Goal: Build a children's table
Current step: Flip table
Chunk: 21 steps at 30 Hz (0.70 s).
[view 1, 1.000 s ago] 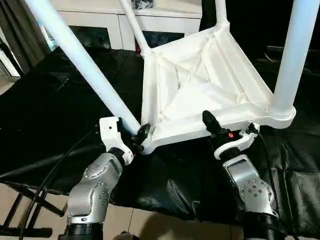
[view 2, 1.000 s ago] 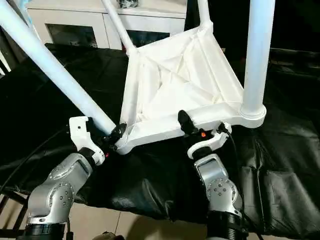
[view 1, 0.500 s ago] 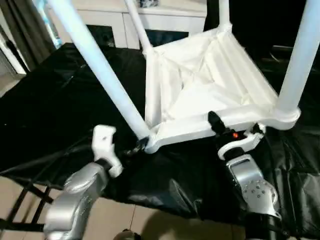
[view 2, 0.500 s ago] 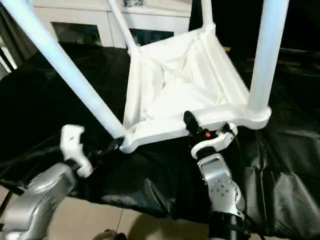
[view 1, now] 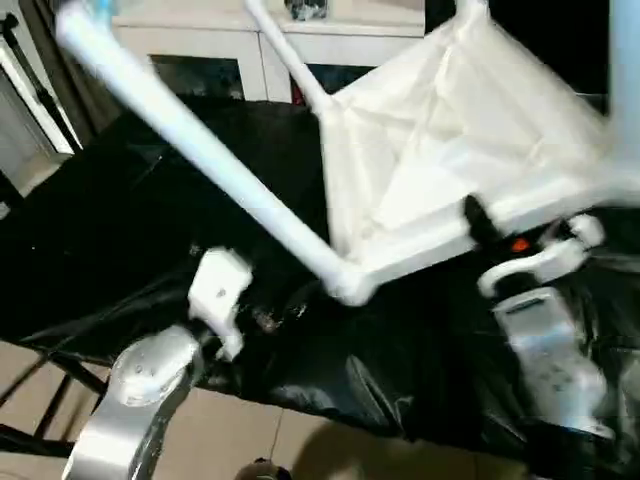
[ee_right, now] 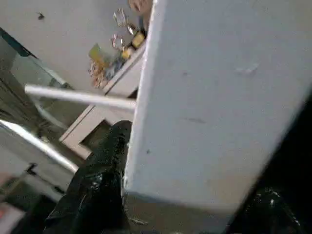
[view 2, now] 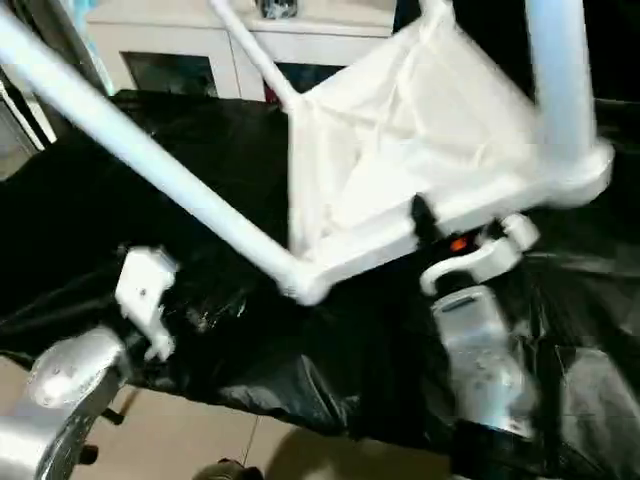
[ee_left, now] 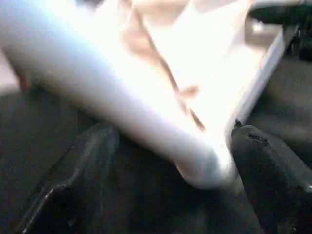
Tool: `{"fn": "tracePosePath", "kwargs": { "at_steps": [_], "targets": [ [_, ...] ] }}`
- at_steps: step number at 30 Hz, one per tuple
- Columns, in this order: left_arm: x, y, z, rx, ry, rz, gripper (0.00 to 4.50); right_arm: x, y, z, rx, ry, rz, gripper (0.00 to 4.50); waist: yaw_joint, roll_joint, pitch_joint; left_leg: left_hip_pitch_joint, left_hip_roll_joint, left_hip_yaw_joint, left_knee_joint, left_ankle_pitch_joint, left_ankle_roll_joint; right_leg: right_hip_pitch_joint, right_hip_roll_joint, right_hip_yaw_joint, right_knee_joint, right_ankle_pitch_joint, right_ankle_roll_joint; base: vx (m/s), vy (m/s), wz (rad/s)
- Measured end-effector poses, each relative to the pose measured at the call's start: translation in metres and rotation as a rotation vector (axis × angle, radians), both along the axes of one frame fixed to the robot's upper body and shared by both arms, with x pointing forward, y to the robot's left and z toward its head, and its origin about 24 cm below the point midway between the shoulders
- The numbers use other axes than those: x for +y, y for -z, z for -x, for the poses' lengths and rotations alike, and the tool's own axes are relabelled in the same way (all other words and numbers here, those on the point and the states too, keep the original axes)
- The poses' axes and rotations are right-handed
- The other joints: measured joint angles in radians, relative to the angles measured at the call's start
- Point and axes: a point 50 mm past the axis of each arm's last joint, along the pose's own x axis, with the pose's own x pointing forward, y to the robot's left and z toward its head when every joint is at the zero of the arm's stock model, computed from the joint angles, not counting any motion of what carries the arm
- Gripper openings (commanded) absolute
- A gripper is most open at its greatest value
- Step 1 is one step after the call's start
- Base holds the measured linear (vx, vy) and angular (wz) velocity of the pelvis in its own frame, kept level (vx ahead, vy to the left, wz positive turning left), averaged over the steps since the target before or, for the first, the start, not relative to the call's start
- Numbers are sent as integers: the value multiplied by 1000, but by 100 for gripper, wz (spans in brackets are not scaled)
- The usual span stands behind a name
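I'm gripping the near rim of the upturned white plastic rectangular tabletop in my right gripper jaws; my left gripper jaws are standing released beside its near corner socket, under a long white tubular leg. It's looking light, stiff and slippery, so I'm favouring rim holds.

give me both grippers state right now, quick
left gripper: open, holding nothing.
right gripper: shut on the tabletop near edge.

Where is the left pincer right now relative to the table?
In the left eye view the left pincer sits at lower left over the black sheet, open, just short of the tabletop's near corner socket.
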Motion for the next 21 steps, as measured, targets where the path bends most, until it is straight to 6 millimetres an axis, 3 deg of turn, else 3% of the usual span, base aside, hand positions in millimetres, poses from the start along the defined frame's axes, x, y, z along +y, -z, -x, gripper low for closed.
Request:
{"fn": "tracePosePath", "kwargs": {
  "at_steps": [3,6,14,17,21],
  "targets": [
    [-10,-4,-4,26,56,2,413,-14,-11,10,-21,51,83,214,2,0,0,0,0,0,0,1,0,0,0,0,0,1,2,0,0,0],
    [-22,-10,-5,45,111,29,413,-29,-18,15,-4,114,194,214,-8,1,0,-3,-1,0,2,1,1,-1,0,1,0,2,4,0,0,0],
    [-37,-11,3,63,197,3,413,-39,-31,16,31,202,295,204,-59,-3,2,-1,1,1,2,3,3,-4,1,2,3,2,4,0,0,0],
    [-49,-21,11,5,245,12,413,-33,-36,11,37,195,354,204,-73,-18,0,1,1,1,3,4,2,-2,1,2,3,2,6,0,0,0],
    [-32,5,15,156,199,-102,413,-25,-43,4,27,162,392,198,-94,-34,1,2,1,1,3,6,2,-2,1,2,4,4,7,0,0,0]
  ]
}}
